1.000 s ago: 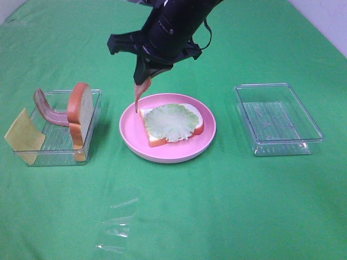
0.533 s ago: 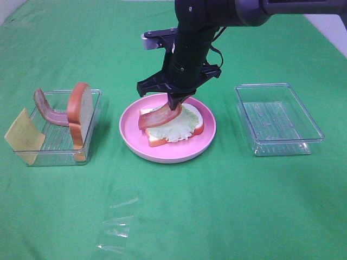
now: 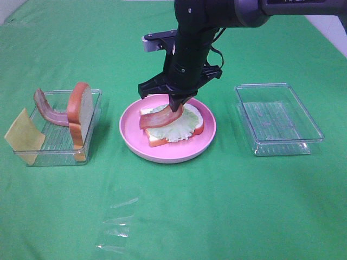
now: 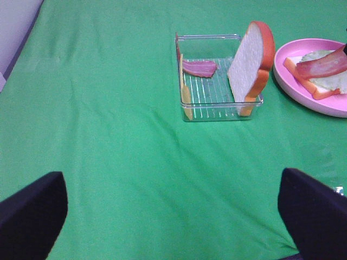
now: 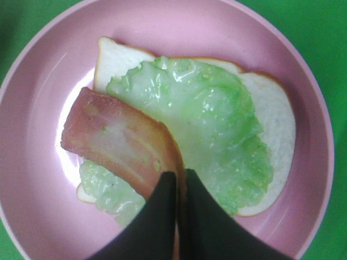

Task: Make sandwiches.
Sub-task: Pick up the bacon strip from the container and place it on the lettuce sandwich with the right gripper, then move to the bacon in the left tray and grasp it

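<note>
Farthest to the left of the pink plate (image 3: 130, 134), a yellow cheese square (image 3: 23, 135) leans tilted against the outer end of a clear tray (image 3: 54, 158) that stands on the green cloth (image 3: 173, 216). Inside that tray, a spare bacon strip (image 3: 46, 111) curves along the wall away from the plate. An upright bread slice (image 3: 81, 108) stands on its edge at the end nearest the plate. The left gripper (image 4: 172, 206) shows only in its own wrist view: its two dark fingers (image 4: 30, 216) stand wide apart over bare cloth with nothing between them, and the tray and the plate are well apart from it. On the plate itself lies the sandwich so far: a flat bread slice (image 3: 196, 115) with an orange-brown crust, and a pale green lettuce leaf (image 3: 174, 129) spread over most of it. The right gripper (image 3: 178, 104) hangs directly above the plate's far half, jaws pinched tight on one end of the held bacon strip (image 3: 157, 119). From that pinch the strip slopes down and toward the tray side of the plate, crossing over the lettuce. Its free end reaches the bread's corner there, and whether it rests on the leaf cannot be told. To the right of the plate, apart from it, stands a second clear tray (image 3: 282, 146).
</note>
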Tool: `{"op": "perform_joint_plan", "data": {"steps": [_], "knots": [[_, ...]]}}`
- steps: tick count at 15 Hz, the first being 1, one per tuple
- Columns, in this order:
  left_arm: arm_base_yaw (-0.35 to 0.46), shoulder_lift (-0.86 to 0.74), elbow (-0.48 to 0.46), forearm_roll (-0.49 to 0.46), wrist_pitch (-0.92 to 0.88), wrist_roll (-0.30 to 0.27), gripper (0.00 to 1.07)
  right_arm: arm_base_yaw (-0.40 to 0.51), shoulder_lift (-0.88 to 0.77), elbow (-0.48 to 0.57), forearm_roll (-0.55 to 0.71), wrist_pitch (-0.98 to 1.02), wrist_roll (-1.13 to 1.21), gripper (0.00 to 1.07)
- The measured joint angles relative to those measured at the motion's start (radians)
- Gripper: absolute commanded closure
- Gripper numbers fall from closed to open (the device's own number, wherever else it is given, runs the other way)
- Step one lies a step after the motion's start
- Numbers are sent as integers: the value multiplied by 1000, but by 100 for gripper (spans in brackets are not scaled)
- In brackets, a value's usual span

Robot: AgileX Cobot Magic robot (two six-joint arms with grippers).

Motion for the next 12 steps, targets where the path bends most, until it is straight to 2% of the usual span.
{"op": "perform_joint_plan", "data": {"steps": [1,2,3,4,5,8,12], "knots": [[0,0,0,0,0,0,9,0,0,0,-1,3,-2,81],[0,0,0,0,0,0,9,0,0,0,-1,8,-2,61],[0,0,0,0,0,0,9,0,0,0,-9,8,-2,48],[0,0,0,0,0,0,9,0,0,0,-23,14,-2,26],[0,0,0,0,0,0,9,0,0,0,-32,23,-2,12],[0,0,0,0,0,0,9,0,-6,0,-81,89,-2,9],[0,0,0,0,0,0,9,0,-123,0,-94,262,-36,9]]}}
